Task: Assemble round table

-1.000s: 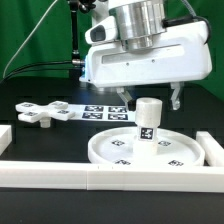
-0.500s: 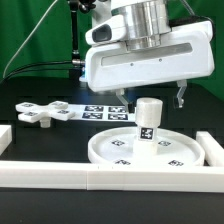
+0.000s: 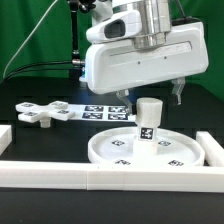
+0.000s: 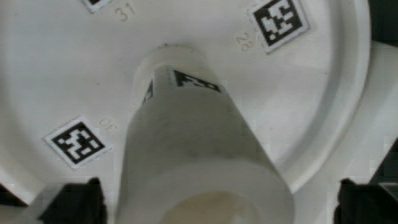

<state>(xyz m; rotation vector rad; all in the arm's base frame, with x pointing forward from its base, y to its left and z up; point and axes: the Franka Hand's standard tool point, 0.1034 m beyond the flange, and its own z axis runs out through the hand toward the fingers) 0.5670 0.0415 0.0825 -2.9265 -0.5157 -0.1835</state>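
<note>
1. Where the scene lay nearest the exterior camera, a long white border rail point(image 3: 100, 178) was seen running across the foreground, clear of the work.
2. Just behind it, the rimmed round disc point(image 3: 105, 152) was laid flat with its tags upward, and the short cylinder leg point(image 3: 148, 122) was stood upright near its centre.
3. The gripper point(image 3: 149, 97) was held directly above the leg, its jaws spread apart and nothing gripped. In the wrist view the dark fingertips point(image 4: 75, 200) were shown on either side of the leg's top, with no contact evident.
4. The step in hand was judged to be the seating of the leg in the disc. A grip on the leg's top was called for, with the fingers spaced evenly about the cylinder and closed squarely, so that the leg would not be tipped nor the disc dragged.
5. Farther back, the marker board point(image 3: 100, 112) and the cross-shaped piece point(image 3: 45, 112) were seen lying on the black table point(image 3: 30, 140), toward the exterior view's left.
</note>
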